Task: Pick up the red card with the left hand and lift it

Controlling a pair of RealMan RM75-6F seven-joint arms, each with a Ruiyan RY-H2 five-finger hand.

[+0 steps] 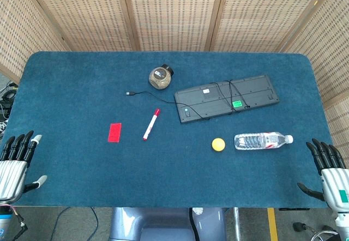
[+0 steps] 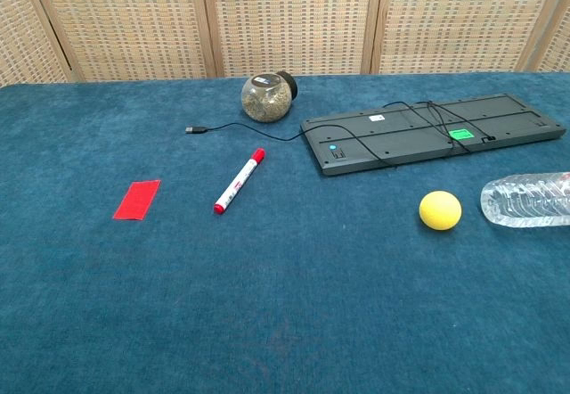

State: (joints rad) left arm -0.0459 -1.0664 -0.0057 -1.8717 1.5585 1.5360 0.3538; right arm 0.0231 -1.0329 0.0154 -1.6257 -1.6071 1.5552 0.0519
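Note:
The red card (image 1: 114, 132) lies flat on the blue table cloth, left of centre; the chest view shows the same red card (image 2: 137, 200) at the left. My left hand (image 1: 16, 162) is held above the table's near left edge with fingers spread and nothing in it, well left of and nearer than the card. At the near right edge my right hand (image 1: 330, 170) is likewise spread and holds nothing. Neither hand appears in the chest view.
A red-capped marker (image 1: 151, 124) lies just right of the card. Farther back are a round jar (image 1: 161, 77) and an upside-down keyboard (image 1: 226, 97) with its cable (image 1: 143, 93). A yellow ball (image 1: 218, 144) and a water bottle (image 1: 262, 140) lie at the right.

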